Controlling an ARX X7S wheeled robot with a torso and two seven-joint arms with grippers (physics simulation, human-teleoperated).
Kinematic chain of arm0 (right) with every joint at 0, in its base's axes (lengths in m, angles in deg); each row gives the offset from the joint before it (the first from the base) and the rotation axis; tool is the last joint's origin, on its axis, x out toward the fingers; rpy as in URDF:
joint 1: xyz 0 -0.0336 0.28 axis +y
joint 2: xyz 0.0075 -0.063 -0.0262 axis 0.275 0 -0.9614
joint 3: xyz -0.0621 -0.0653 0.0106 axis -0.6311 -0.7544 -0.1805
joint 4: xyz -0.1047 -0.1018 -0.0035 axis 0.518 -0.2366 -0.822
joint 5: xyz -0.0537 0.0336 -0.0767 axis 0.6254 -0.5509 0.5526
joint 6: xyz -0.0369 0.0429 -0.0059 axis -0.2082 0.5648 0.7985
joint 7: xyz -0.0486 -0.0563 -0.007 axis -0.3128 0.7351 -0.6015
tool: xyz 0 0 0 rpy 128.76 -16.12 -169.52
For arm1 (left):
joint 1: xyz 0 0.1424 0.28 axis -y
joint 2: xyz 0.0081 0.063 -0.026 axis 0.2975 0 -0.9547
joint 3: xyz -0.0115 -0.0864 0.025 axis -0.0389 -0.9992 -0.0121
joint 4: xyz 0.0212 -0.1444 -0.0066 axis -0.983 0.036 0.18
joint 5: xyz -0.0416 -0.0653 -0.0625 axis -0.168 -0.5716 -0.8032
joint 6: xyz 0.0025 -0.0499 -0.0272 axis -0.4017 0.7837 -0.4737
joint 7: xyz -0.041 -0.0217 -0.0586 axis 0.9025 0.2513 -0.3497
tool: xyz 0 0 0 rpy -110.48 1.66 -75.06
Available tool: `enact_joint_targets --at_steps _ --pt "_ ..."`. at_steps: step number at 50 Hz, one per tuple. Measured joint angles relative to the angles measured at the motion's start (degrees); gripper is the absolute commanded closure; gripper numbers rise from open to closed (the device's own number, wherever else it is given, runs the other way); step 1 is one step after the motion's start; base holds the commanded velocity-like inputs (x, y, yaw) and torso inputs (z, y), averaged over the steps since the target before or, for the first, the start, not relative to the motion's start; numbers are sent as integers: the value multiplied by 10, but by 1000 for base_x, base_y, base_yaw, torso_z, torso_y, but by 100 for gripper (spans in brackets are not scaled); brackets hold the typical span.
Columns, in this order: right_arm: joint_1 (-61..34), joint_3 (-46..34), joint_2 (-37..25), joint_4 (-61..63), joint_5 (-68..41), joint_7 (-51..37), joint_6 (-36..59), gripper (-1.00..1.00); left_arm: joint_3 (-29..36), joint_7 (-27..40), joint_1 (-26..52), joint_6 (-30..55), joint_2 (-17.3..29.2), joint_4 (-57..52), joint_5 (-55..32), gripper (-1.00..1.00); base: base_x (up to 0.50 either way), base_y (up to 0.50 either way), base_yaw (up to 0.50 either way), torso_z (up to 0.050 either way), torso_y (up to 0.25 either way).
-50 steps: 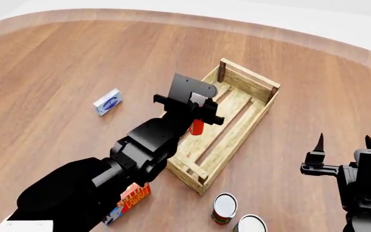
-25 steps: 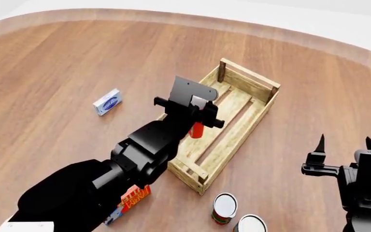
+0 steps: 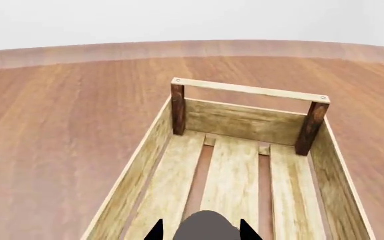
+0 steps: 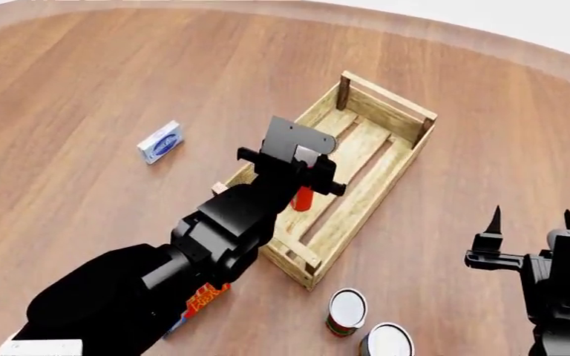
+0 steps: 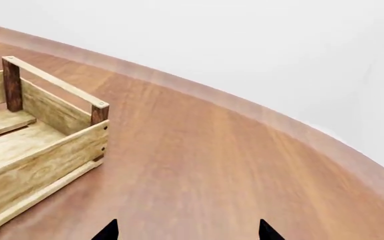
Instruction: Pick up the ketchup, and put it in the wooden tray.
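Head view: the left gripper (image 4: 303, 180) clamps the ketchup (image 4: 303, 197) above the wooden tray (image 4: 379, 176); at four o'clock, the right gripper (image 4: 531, 216) hangs spread, empty.

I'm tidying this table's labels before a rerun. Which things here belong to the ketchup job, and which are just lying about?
Belongs to the job:
- ketchup, held in the left hand
- wooden tray

Just lying about:
- blue and white box
- two cans
- red-orange box
- right hand, open and idle
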Motion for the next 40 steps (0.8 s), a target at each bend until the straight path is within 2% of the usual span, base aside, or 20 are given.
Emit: enact_joint_targets --at_steps 11,12,40 --pt "-1 -1 0 -1 -1 -1 0 -100 -11 2 6 -2 -1 -4 17 100 0 0 0 0 -44" --pt "-1 -1 -1 -1 -1 -1 0 -100 -11 3 6 -2 -1 -4 18 -100 0 0 0 0 0" --pt "-7 -5 1 -9 -1 -3 -7 -100 -3 6 3 -2 0 1 6 -100 0 0 0 0 0"
